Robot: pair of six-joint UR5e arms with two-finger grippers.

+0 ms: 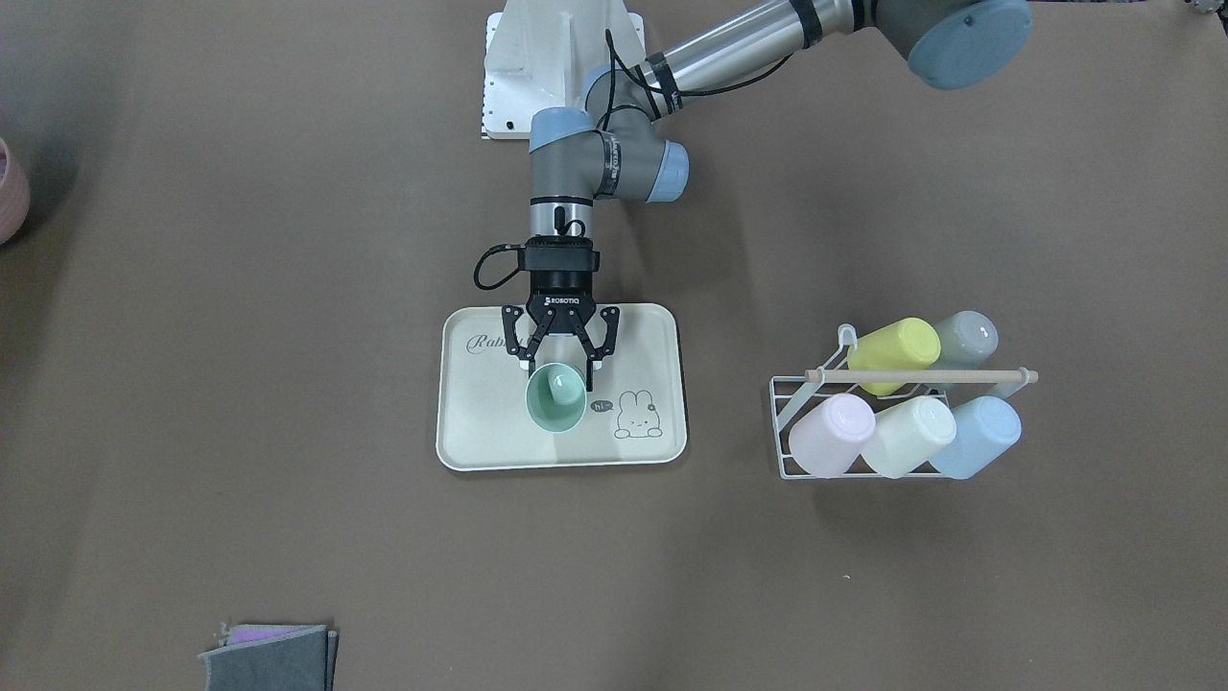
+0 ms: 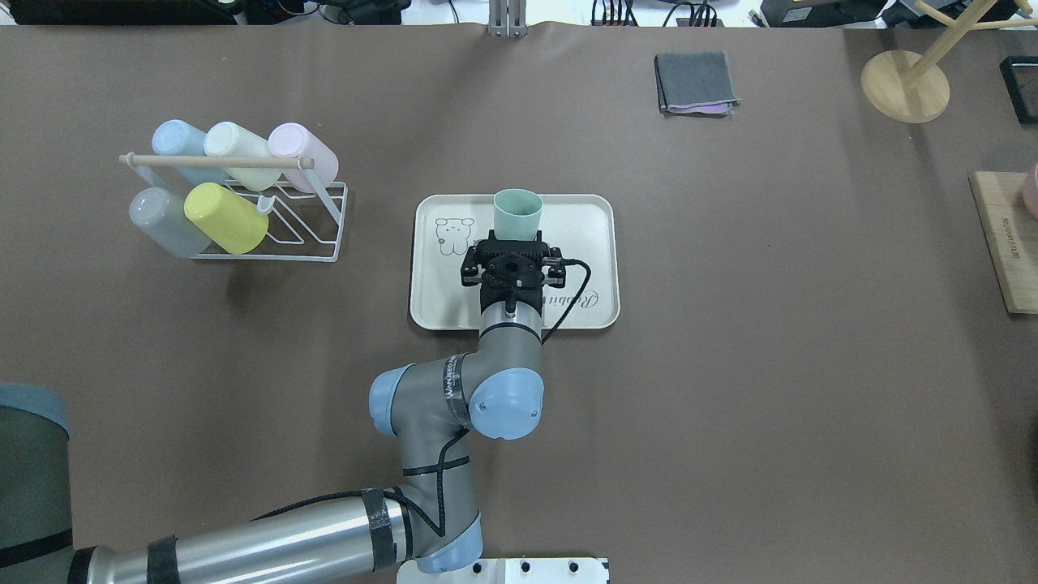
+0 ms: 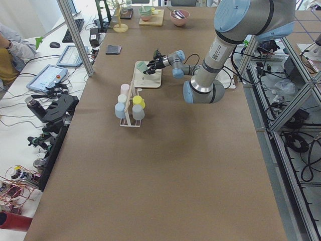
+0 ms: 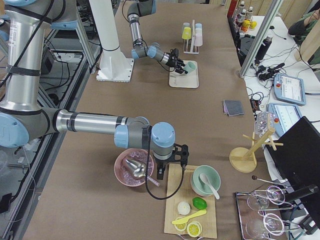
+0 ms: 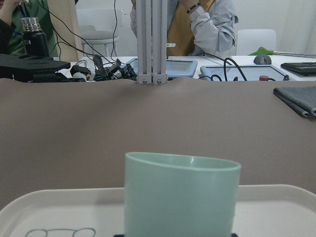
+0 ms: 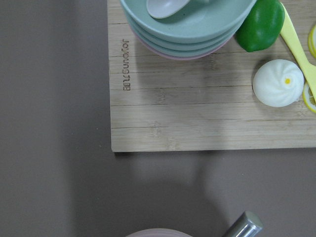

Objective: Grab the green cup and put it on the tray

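One brown table [image 1: 288,288] is shown. One cream "Rabbit" tray [image 1: 480,432] lies beneath the left gripper [image 1: 559,363], whose jaws are partly closed and hold the green cup. One green cup [image 1: 556,398] is tilted over the tray right at the fingertips, held by them. One wire rack [image 1: 969,375], well off to one side of the jaws, is loaded with five pastel cups [image 1: 909,437]. The right gripper [image 4: 161,172] is fully open.

The green cup [image 1: 555,396] is smooth, faintly glossy plastic, the tray [image 1: 480,432] matt, the table cover [image 1: 288,384] dull brown, the rack [image 2: 340,219] white wire.
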